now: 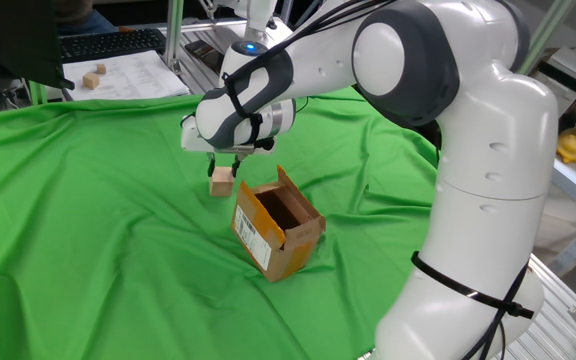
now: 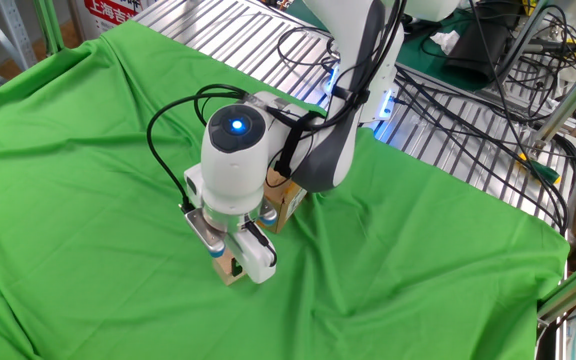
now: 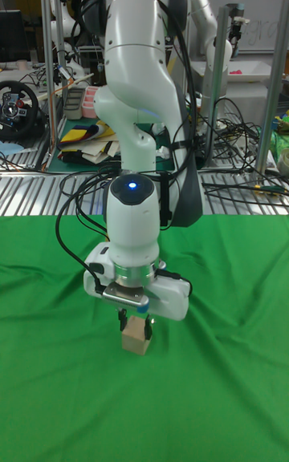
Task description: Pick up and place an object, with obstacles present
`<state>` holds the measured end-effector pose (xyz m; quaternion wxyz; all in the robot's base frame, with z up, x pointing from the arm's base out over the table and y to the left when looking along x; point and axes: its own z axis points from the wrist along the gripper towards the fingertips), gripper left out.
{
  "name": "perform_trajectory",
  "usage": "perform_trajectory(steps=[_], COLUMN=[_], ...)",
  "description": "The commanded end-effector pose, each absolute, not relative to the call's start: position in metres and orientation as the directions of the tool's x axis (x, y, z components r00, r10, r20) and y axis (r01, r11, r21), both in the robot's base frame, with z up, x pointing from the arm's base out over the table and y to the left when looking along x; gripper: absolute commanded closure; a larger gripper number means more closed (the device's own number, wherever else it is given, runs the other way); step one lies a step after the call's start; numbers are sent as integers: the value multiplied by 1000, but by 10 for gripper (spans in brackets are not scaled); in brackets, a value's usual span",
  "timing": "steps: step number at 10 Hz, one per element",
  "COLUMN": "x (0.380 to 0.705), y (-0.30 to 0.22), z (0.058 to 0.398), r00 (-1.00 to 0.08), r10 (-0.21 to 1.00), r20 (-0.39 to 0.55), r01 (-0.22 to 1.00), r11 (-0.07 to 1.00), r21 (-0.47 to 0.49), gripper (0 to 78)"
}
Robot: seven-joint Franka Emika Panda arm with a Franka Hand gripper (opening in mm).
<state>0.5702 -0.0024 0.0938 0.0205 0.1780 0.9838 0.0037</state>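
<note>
The object, a small pale tan wooden cube (image 1: 222, 182), rests on the green cloth between my gripper's open fingers. The other fixed view shows the same cube (image 2: 229, 270) between the gripper's (image 2: 231, 260) black fingers, under the wrist. The tall view shows the cube (image 3: 136, 341) from the front, below the gripper (image 3: 137, 325). The obstacle, a brown cardboard box (image 1: 277, 226) with raised flaps and a white label, stands close to the cube's right. In the other fixed view only a corner of the box (image 2: 288, 201) shows behind the arm.
Green cloth (image 1: 88, 230) covers the table, with folds. At the back left lie white paper with two small blocks (image 1: 93, 75) and a keyboard (image 1: 108, 43). The other fixed view has a slatted metal surface (image 2: 218, 30) and cables (image 2: 488, 110) beyond the cloth.
</note>
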Motion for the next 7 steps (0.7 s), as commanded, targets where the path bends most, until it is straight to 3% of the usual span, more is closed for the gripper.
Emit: perform_trajectory(steps=[1, 7], x=[563, 551], y=[-7, 1], z=[134, 158], r00=[-935, -926], r10=[353, 376], r20=[-25, -21], r01=[353, 376], r11=[936, 927], r21=[4, 9], gripper=[762, 762])
